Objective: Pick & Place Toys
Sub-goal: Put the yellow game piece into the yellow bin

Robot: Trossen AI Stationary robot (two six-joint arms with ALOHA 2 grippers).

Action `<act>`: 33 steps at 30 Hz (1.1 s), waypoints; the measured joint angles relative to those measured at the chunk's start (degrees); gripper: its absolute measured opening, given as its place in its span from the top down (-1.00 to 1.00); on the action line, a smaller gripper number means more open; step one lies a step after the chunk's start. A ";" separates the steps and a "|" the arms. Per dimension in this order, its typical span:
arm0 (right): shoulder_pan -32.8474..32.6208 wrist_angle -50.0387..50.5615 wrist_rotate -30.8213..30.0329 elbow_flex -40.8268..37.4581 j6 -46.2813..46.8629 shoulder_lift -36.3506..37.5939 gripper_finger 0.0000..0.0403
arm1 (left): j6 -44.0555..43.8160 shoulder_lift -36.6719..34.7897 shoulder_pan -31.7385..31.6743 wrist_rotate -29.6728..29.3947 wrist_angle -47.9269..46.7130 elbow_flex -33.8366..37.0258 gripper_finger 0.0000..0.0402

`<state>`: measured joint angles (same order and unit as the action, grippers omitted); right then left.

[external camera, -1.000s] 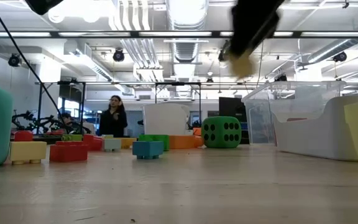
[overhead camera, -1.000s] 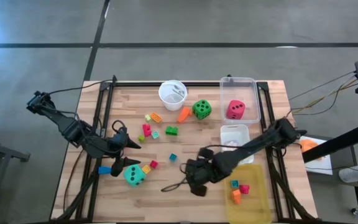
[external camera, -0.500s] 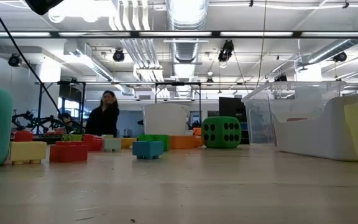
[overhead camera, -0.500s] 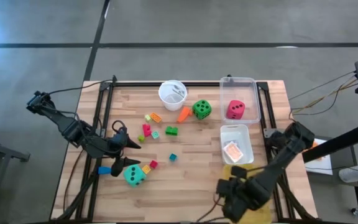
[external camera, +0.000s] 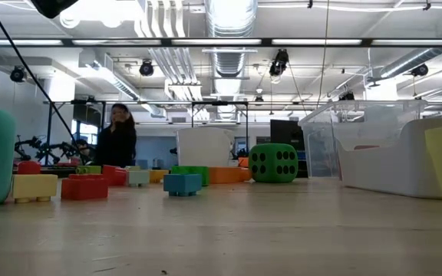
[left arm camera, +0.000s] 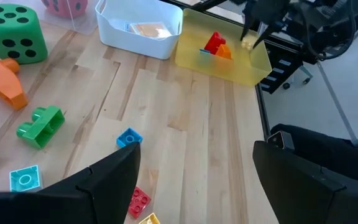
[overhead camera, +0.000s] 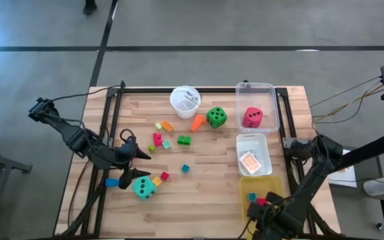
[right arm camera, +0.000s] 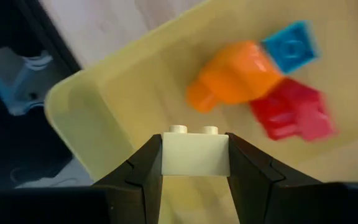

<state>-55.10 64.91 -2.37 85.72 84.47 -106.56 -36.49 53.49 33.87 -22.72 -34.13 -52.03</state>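
My right gripper (right arm camera: 196,165) hangs over the near end of the yellow bin (overhead camera: 245,183), shut on a small cream two-stud block (right arm camera: 196,149). In the bin below lie an orange block (right arm camera: 235,78), a blue block (right arm camera: 289,43) and a red block (right arm camera: 294,112). My left gripper (left arm camera: 197,180) waits open above the table's left half, near the teal die (overhead camera: 144,187). The green die (overhead camera: 216,117) rests on the table at the far middle. The red-pink die (overhead camera: 253,117) sits in the clear bin. Small blocks (overhead camera: 184,140) are scattered mid-table. My right gripper pinches the cream block by its two short end faces (right arm camera: 166,155) between its two fingers. The fingers come from above, pointing down. The block is lifted clear, above the inside of the yellow bin, near its wall (right arm camera: 86,106).
A white cup (overhead camera: 185,100) stands at the far middle, and an orange piece (overhead camera: 197,122) lies beside the green die. A white bin (overhead camera: 240,143) with a tan card sits between the clear bin and the yellow bin. A person walks in the room behind the table (external camera: 117,138).
My right gripper has swung from the middle of the table toward its right and near edges, carrying the cream block, and now hangs over the yellow bin. It has also turned about its own axis. The person in the background has walked leftward.
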 joint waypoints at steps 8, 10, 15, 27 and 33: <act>-0.16 -14.31 0.00 -8.54 -0.44 -0.09 0.35 | 0.00 0.00 0.00 0.00 -0.01 0.00 -0.57; -0.15 -15.65 0.00 -10.11 -0.20 -0.09 0.35 | 0.00 0.00 0.00 0.00 -0.01 0.00 -0.57; -0.16 -18.04 0.02 -13.50 1.12 -0.09 0.35 | 0.00 0.00 0.00 0.00 0.00 0.00 -0.57; -0.14 -20.76 1.33 -15.66 1.95 -0.09 0.35 | 0.00 0.00 -0.04 0.00 0.00 0.00 -0.56; -0.14 -20.77 1.35 -15.66 1.95 -0.09 0.35 | 0.00 0.00 -0.04 0.00 -0.01 0.00 -0.56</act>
<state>-55.24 44.14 -1.02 70.06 86.41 -106.65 -36.49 53.49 33.82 -22.72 -34.14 -52.03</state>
